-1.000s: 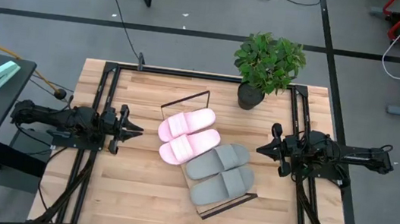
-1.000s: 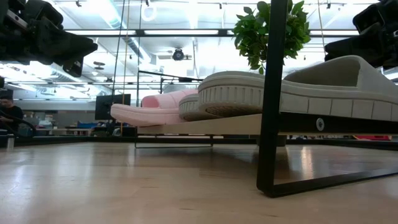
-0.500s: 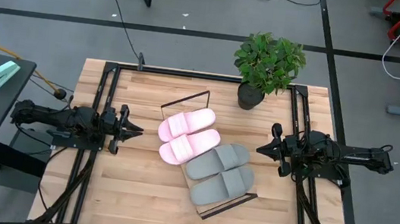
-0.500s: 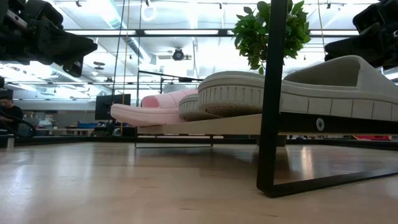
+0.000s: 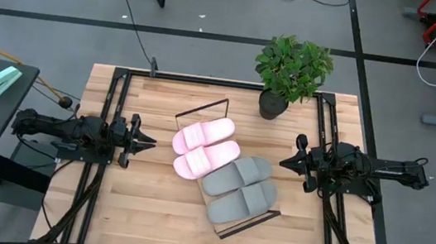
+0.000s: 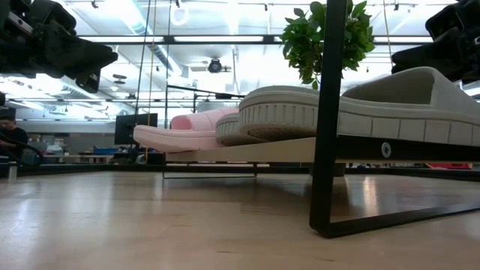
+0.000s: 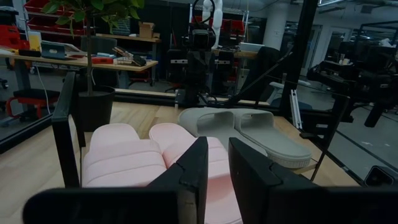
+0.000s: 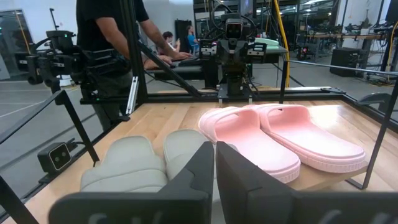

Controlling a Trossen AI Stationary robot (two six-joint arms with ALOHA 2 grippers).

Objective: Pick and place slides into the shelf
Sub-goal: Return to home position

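**Four slides [image 5: 207, 159] lie on the shelf [image 6: 285, 149]**

The pink pair [image 5: 204, 135] and the grey pair [image 5: 240, 191] sit side by side on the board. The left gripper [image 5: 151, 141] and right gripper [image 5: 283, 162] hang at opposite sides, well apart from the slides and pointing toward them. Their fingers are drawn narrow and hold nothing.

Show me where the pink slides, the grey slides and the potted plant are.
pink slides [image 5: 206, 157]: high view, middle of the one beside the grey pair.
grey slides [image 5: 241, 202]: high view, middle of the one farthest from the plant.
potted plant [image 5: 293, 65]: high view, on its leaves.
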